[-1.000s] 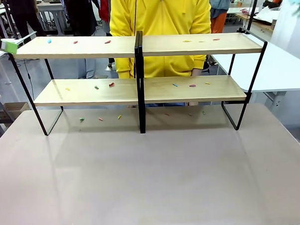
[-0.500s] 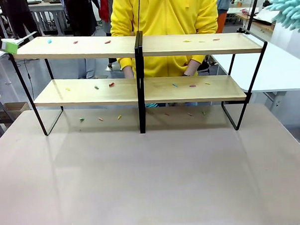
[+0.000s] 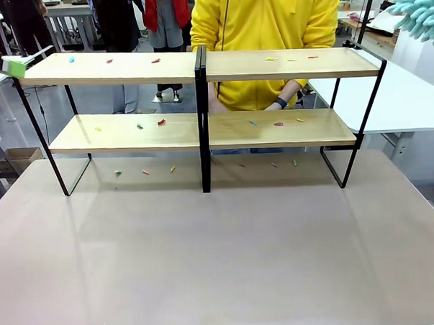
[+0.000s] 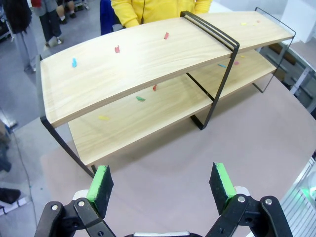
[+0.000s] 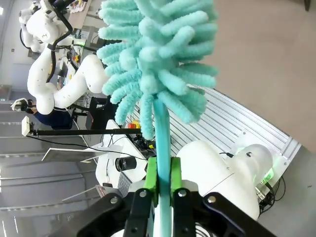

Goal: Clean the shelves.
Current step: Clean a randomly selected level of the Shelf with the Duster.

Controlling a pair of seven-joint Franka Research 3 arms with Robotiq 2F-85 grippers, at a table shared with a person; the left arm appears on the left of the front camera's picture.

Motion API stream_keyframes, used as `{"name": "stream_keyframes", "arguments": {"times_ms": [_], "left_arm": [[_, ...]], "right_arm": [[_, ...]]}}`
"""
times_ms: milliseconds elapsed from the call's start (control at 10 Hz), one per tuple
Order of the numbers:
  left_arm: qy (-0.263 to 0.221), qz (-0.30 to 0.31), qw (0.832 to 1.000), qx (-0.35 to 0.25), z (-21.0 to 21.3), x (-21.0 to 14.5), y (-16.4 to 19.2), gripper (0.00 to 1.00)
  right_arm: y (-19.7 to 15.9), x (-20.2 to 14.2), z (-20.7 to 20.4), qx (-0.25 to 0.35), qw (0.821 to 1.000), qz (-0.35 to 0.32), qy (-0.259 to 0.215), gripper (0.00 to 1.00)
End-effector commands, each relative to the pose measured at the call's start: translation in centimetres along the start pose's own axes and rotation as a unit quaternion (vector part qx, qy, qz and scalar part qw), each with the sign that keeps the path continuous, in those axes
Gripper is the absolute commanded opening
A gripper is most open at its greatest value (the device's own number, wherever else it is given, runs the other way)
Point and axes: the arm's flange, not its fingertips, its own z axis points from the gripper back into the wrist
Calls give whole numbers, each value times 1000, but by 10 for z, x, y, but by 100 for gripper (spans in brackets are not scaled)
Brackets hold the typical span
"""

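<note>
Got the shelves (image 3: pixel 180 135) standing across the far worktop (image 3: pixel 221 263), coloured scraps (image 3: pixel 161 122) dotting both boards. Holds the teal duster (image 5: pixel 158 59) pinched by its handle in the right hand (image 5: pixel 163 177), head up, probably ready for sweeping. Has the left hand (image 4: pixel 162 185) wide open and empty, off the rack's left end.

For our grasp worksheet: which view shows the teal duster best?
Right wrist view: the duster's head and handle, clamped in the right gripper's jaws. Front view catches part of its head, top right.
</note>
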Motion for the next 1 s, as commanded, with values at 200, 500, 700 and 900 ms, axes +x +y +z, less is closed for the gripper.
{"name": "stream_keyframes", "arguments": {"times_ms": [200,500,700,900], "left_arm": [[-1,0,1000,-2,0,0,0,100],[-1,0,1000,-2,0,0,0,100],[-1,0,1000,-2,0,0,0,100],[-1,0,1000,-2,0,0,0,100]], "right_arm": [[19,-28,-21,-47,995,28,88,12],[58,-14,-164,-156,972,79,158,12],[75,16,-262,-152,969,102,165,12],[79,8,-305,-254,938,94,215,12]]}}
